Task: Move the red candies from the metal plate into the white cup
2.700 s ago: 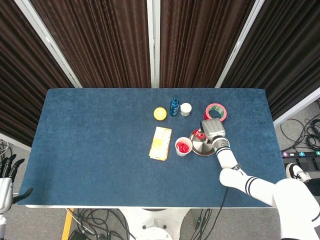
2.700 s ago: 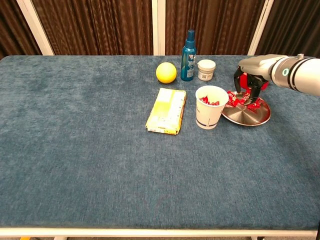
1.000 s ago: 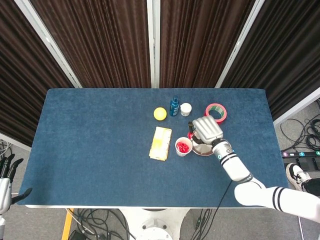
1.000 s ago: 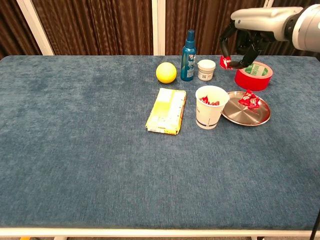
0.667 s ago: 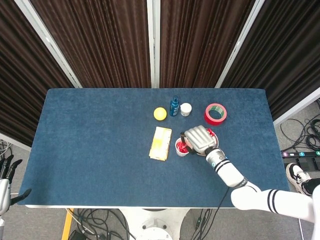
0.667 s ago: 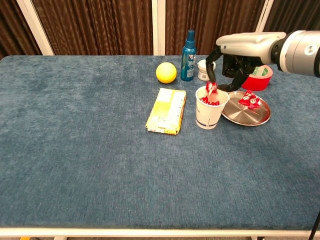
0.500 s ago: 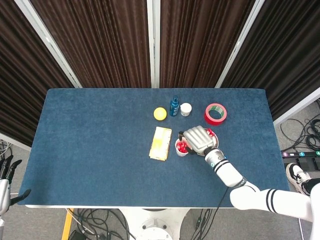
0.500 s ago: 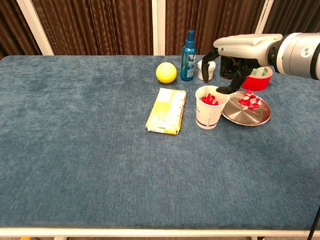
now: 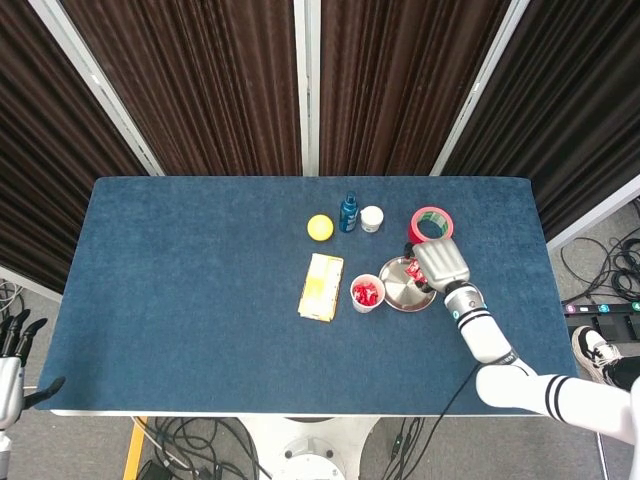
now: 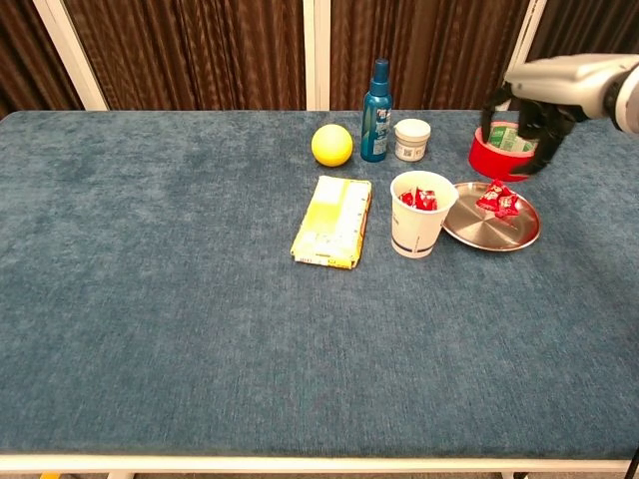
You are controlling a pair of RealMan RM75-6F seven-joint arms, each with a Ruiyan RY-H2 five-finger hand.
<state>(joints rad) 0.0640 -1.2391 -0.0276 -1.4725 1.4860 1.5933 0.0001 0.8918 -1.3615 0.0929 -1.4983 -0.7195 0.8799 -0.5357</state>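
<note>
My right hand (image 10: 527, 112) hangs above the far right part of the blue bench (image 10: 180, 299), over the far edge of the metal plate (image 10: 491, 234) and in front of the red tape roll (image 10: 496, 152); my fingers (image 10: 547, 150) are spread and curve downward with nothing between them, touching neither plate nor candy. In the head view the same hand (image 9: 441, 264) shows from its grey back, covering the plate's right rim (image 9: 396, 297). A few red candies (image 10: 496, 199) lie on the far side of the plate, and more red candies (image 10: 418, 201) sit inside the white cup (image 10: 418, 222), which stands upright just left of the plate, its rim close to the plate's edge. Left of the cup lies a yellow packet (image 10: 333, 220); behind it are a yellow ball (image 10: 331, 146), a blue spray bottle (image 10: 376, 99) and a small white jar (image 10: 411, 139) in a row. My left hand (image 9: 12, 355) shows only at the lower left corner of the head view, off the bench, its dark fingers apart and holding nothing
</note>
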